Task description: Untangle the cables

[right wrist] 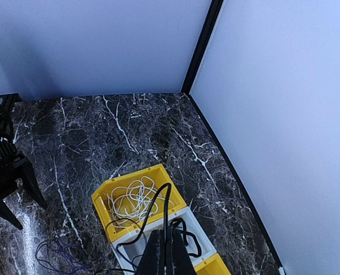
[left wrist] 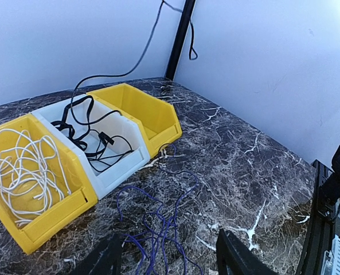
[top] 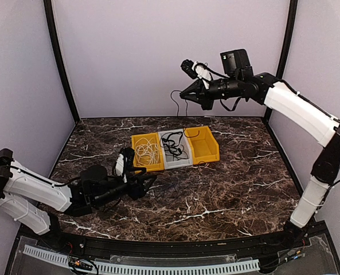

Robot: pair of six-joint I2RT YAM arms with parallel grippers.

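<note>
The white cable (top: 148, 152) lies coiled in the left yellow bin (top: 136, 140); it also shows in the left wrist view (left wrist: 23, 166) and the right wrist view (right wrist: 134, 197). The black cable (top: 174, 146) lies mostly in the white middle bin (top: 181, 162), with one strand rising to my right gripper (top: 185, 94). That gripper is raised high near the back wall and shut on the strand (right wrist: 167, 206). A dark purplish cable (left wrist: 158, 220) lies loose on the table, in front of the bins. My left gripper (left wrist: 170, 258) is open, raised off the table to the left of it.
The right yellow bin (top: 207, 150) holds a loose strand of the black cable. The three bins stand side by side at mid-table. Dark marble table (top: 227, 189) is bounded by grey walls and black corner posts (top: 61, 63). My left arm (top: 38, 192) lies low along the front left.
</note>
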